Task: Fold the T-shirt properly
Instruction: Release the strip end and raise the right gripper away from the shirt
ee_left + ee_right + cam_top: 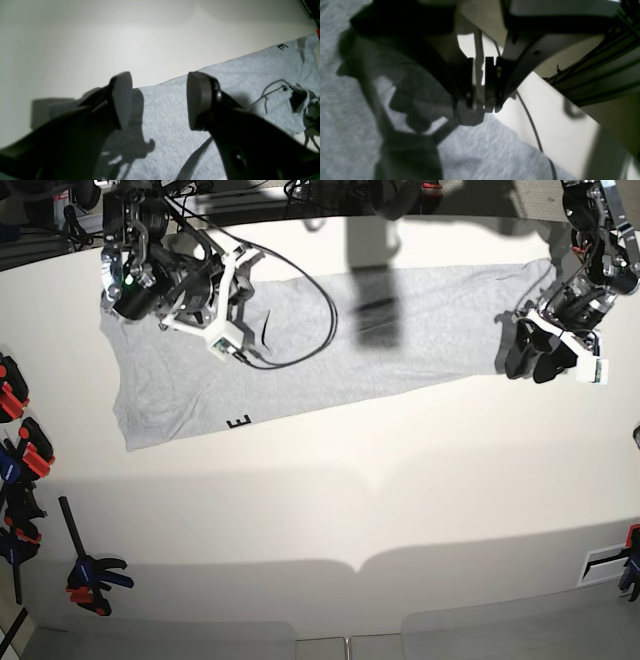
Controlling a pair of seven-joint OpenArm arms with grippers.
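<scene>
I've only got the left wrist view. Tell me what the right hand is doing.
Observer: The right hand is closed but empty above the shirt, at the opposite end from your left hand.
Operator: Describe how the whole shirt lies.
Observer: It is stretched out long and mostly flat across the far side of the table.
Operator: Report anything over it.
Observer: A black cable loops over the shirt beside the right hand.
</scene>
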